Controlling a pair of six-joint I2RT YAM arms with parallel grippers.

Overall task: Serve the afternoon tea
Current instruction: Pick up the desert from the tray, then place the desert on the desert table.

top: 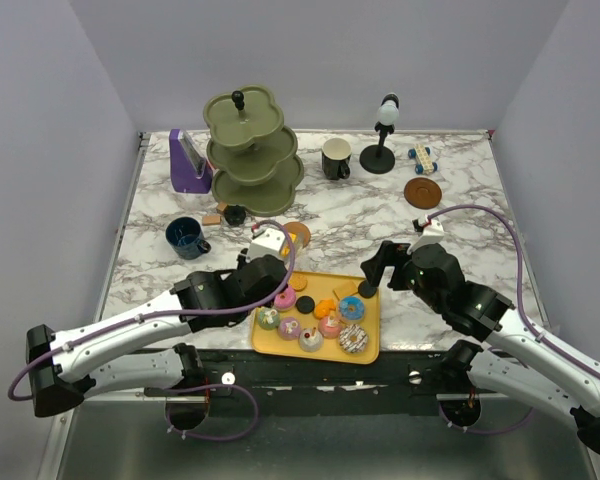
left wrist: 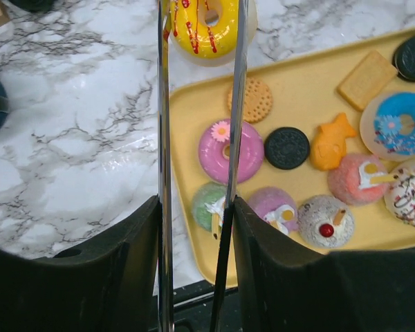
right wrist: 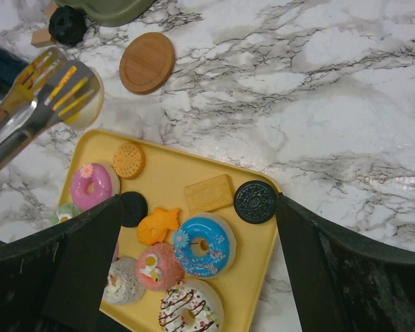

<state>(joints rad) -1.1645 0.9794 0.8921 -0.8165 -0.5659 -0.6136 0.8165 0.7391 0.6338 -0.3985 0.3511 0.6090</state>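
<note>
Left tool (left wrist: 196, 207) clamps steel tongs (left wrist: 164, 138) pinching a glossy yellow doughnut (left wrist: 200, 41); right tool (right wrist: 197, 207) gapes.

The tray (top: 325, 281) sits centred at the near edge of the table (top: 470, 220), doughnuts (right wrist: 200, 245) and biscuits (right wrist: 209, 193) on it. Just behind it lies a coaster (top: 298, 235), with one doughnut (left wrist: 207, 31) in tongs (right wrist: 28, 114) beside it; further left, a mug (top: 185, 237). Along the back, left to right: wedge-shaped holder (top: 188, 163), three-tier stand (top: 248, 140), second mug (top: 335, 158), ball-topped stand (top: 380, 140), another coaster (top: 422, 191) before it
</note>
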